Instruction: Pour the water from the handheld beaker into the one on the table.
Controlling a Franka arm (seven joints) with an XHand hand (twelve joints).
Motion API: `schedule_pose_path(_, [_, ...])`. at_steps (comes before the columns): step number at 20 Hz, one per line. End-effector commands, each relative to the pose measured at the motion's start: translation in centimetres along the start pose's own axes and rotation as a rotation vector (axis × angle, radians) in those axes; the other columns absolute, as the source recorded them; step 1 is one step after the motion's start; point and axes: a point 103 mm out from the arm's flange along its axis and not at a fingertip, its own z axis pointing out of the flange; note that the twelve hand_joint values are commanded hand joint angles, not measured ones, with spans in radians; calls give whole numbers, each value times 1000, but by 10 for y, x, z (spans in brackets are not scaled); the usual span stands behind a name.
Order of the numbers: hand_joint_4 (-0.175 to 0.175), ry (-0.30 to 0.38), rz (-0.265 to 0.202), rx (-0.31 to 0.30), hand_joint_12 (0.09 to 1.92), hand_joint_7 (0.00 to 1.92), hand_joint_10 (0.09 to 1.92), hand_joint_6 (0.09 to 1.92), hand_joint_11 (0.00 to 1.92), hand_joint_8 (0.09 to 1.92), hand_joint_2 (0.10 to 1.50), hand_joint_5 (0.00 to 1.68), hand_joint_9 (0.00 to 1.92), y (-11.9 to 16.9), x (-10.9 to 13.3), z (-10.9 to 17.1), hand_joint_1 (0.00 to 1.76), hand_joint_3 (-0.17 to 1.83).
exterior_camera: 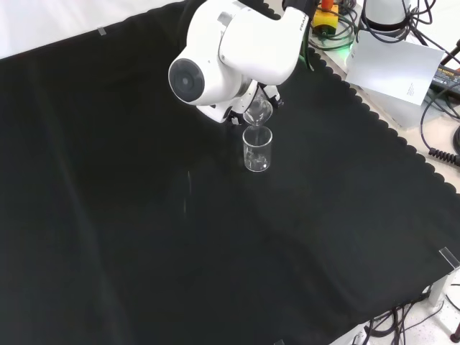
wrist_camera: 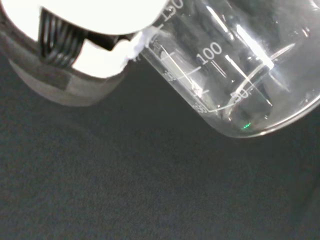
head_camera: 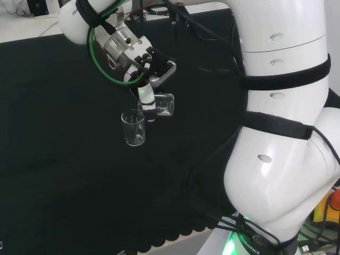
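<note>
Since the head view looks over the arm, you get the hand [head_camera: 147,101] out left of the big white links, fingers curled round the handheld beaker [head_camera: 164,104], which is tipped right over on its side. The table beaker [head_camera: 133,127] stands upright on the black cloth [head_camera: 58,159], just below and left of the tilted one. In the front view the held beaker [exterior_camera: 257,113] hangs mouth-down right over the rim of the standing one [exterior_camera: 257,149], half tucked behind the arm's white link [exterior_camera: 230,50]. The wrist view has the tilted beaker [wrist_camera: 230,75] close up, with a little water pooled along its low side, and a finger [wrist_camera: 85,45] against the glass.
</note>
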Motion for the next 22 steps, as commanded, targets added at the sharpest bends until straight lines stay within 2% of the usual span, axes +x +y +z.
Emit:
schedule_pose_path(1, [-144,-24,17,-5,481,1752,87,249,1549,267,1039,1421,1893,0,3,-3,1217,-175])
schedule_pose_path(8, [-143,-43,23,5,481,1750,87,252,1549,269,1039,1419,1894,1,6,-7,1216,-175])
schedule_pose_path(16, [-143,-59,58,49,481,1749,87,254,1549,271,1039,1418,1893,0,7,-12,1216,-175])
schedule_pose_path(22, [-142,-72,76,50,482,1748,87,257,1551,273,1040,1417,1894,-1,9,-13,1216,-175])
